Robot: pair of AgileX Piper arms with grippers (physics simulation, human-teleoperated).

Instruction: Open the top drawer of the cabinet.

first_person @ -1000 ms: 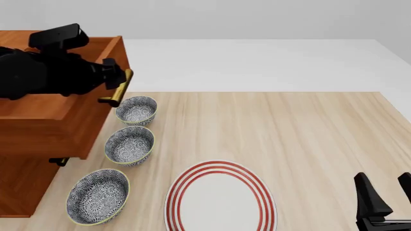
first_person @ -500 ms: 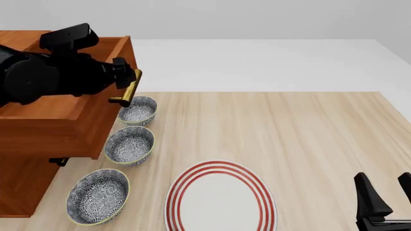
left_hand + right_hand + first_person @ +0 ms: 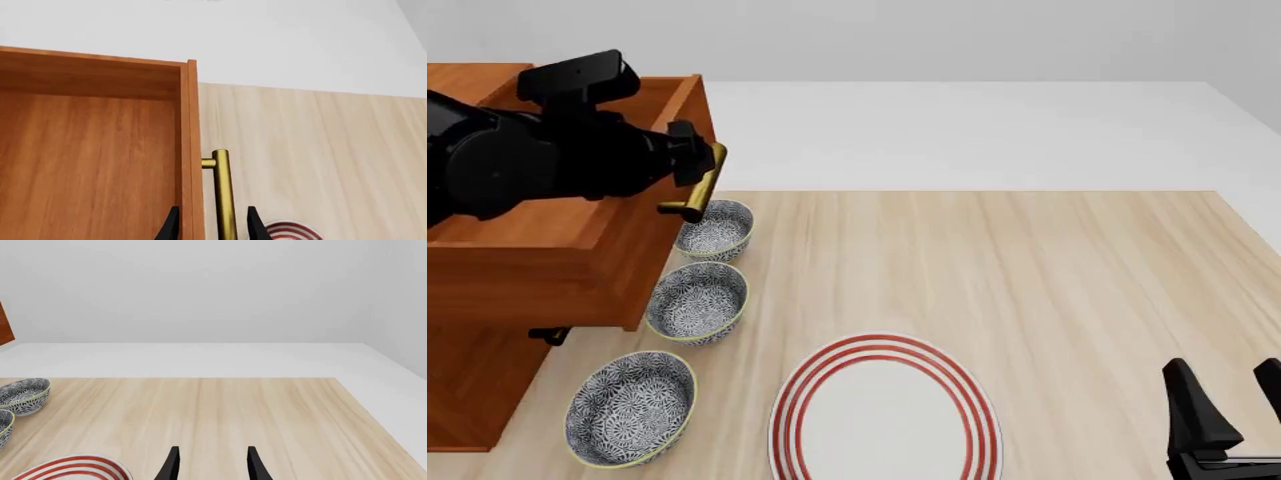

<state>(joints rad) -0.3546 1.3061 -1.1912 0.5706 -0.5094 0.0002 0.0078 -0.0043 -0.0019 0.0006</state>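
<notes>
A: Front view; report the drawer and the left gripper.
B: The top drawer [image 3: 561,240] stands pulled out from the cabinet [image 3: 474,395], its open box overhanging the far bowl [image 3: 713,230]; the left gripper [image 3: 698,165] sits at the brass handle [image 3: 698,190] on the drawer front; the right gripper [image 3: 1228,420] waits near the table's [image 3: 1028,300] near right corner, well apart from everything, fingers spread and empty.

A: Left wrist view; confirm the grasp.
B: The handle [image 3: 223,195] runs between the two fingertips [image 3: 172,227], the drawer front [image 3: 192,150] just beside it; the fingers straddle the bar, but contact is cut off at the frame edge, so I cannot tell whether they clamp it.

A: Right wrist view?
B: Fingertips [image 3: 252,462] parted with nothing between them; bare table ahead, a red-ringed plate [image 3: 70,467] and two bowls to one side.

A: Procedure for the pull?
B: My judgement: pull straight along the drawer's slide axis; avoid sideways load that could bind the box; keep the bar centred between the fingers; stop before the drawer leaves its rails.
</notes>
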